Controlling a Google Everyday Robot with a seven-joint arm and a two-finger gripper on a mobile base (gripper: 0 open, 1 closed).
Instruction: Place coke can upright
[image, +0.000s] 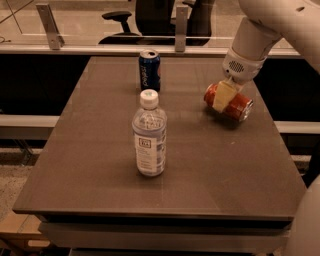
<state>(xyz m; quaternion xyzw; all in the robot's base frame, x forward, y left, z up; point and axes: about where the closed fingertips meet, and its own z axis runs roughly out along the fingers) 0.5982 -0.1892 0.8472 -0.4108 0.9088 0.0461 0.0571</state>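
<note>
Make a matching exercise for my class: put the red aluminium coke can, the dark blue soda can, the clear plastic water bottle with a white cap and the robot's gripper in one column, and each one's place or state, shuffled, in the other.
Column 1
1. red aluminium coke can
2. dark blue soda can
3. clear plastic water bottle
4. gripper

Column 2
A. upright, nearest the front edge of the table
B. down over the middle of the red can
C. on its side, at the right of the table
D. upright, towards the far edge of the table

Pairs: 1-C, 2-D, 3-A, 4-B
</note>
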